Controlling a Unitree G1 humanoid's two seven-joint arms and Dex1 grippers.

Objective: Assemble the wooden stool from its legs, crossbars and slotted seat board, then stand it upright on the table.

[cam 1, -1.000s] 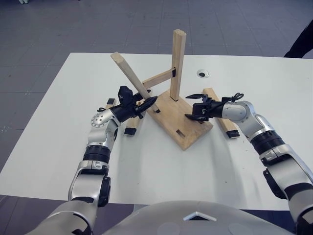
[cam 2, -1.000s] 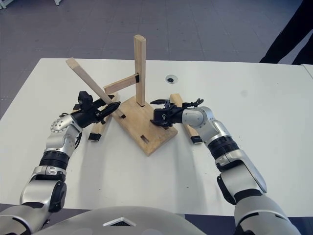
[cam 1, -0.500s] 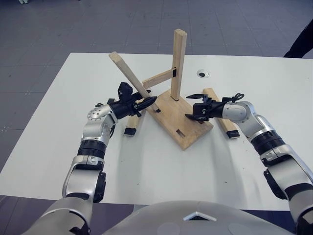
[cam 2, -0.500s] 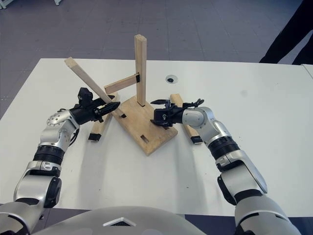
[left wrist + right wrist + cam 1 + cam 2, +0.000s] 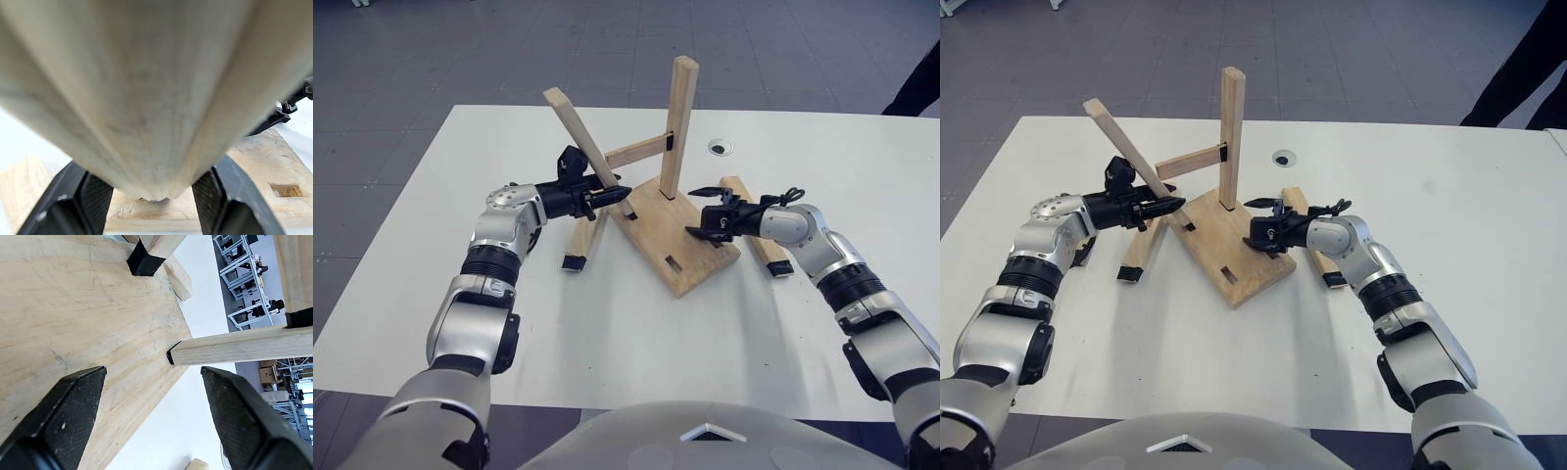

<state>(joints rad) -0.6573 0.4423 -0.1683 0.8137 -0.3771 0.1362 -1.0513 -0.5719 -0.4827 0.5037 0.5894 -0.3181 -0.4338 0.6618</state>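
Observation:
The slotted seat board (image 5: 700, 257) lies flat on the white table (image 5: 607, 343). One leg (image 5: 677, 117) stands upright in it, with a crossbar (image 5: 641, 151) reaching left from its black joint. My left gripper (image 5: 610, 192) is shut on the lower part of a second leg (image 5: 578, 132), which leans left with its foot at the board's left edge. The left wrist view has this leg (image 5: 146, 98) between the fingers (image 5: 93, 200). My right gripper (image 5: 693, 213) is open at the board's right side, its fingers (image 5: 68, 416) spread over the board's face (image 5: 73, 308).
A loose leg (image 5: 579, 238) lies left of the board, under my left gripper. Another loose piece (image 5: 756, 227) lies right of the board, under my right forearm. A round cable hole (image 5: 719, 147) sits at the table's back. The near half of the table is bare.
My left gripper has moved forward and right with the leaning leg, which now stands steeper. The upright leg and crossbar have shifted slightly right. The right gripper has kept still.

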